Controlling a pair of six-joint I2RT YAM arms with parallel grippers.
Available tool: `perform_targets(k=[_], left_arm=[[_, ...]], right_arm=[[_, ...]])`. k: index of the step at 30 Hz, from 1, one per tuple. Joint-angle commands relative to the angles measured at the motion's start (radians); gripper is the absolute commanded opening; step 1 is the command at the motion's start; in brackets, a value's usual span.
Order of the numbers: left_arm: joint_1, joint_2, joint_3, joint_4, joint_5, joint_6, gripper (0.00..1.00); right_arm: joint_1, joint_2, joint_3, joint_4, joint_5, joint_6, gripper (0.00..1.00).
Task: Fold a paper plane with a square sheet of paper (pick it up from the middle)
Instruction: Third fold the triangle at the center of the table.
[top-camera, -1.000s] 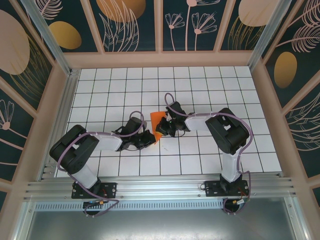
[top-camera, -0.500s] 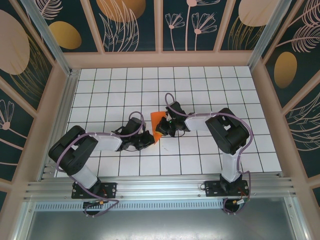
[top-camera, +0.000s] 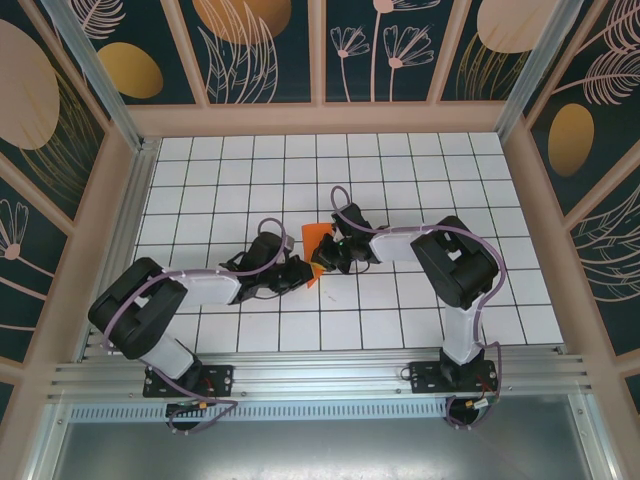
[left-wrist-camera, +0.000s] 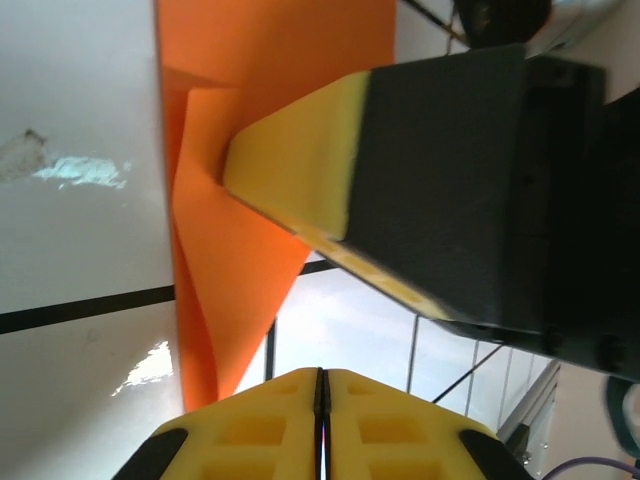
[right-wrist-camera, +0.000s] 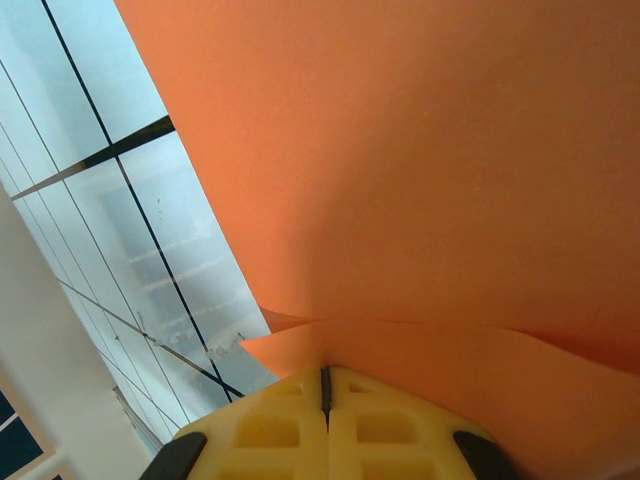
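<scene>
The left arm has swung its elbow out toward 8 o'clock, and the left gripper (top-camera: 298, 272) has edged in toward 2 o'clock, closer to the paper. The right arm has held its place.

From above, a white tiled tabletop with a black grid (top-camera: 420, 170) sits inside a pale wooden frame. Dark teal wall panels printed with pink leaves and gold ovals (top-camera: 260, 50) enclose it. A silver metal rail (top-camera: 320, 375) crosses the near edge.

At the table's centre is a bright orange folded sheet of paper (top-camera: 318, 236), half hidden between the two grippers. Its long axis runs roughly from 12 to 6 o'clock. In the left wrist view the sheet (left-wrist-camera: 260, 60) tapers toward 6 o'clock.

The left gripper (left-wrist-camera: 320, 378) has its yellow pads slightly apart. The sheet's edge lies against the left pad, with no paper seen in the gap.

The right gripper (top-camera: 322, 258), just right of the sheet, is clenched on it. Creased orange layers (right-wrist-camera: 420, 150) meet its closed pads (right-wrist-camera: 325, 385).
</scene>
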Motion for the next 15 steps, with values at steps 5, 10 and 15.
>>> perform_targets(k=[5,10,15], left_arm=[[-0.008,0.061,0.028,-0.011,-0.015,0.004,0.12],[-0.008,0.073,0.042,-0.062,-0.045,0.019,0.12],[-0.009,0.075,0.044,-0.105,-0.066,0.032,0.12]], right_arm=[[-0.007,0.024,-0.043,-0.054,0.08,0.026,0.0],[-0.009,0.023,-0.046,-0.057,0.081,0.026,0.0],[-0.009,0.023,-0.047,-0.058,0.083,0.025,0.0]])
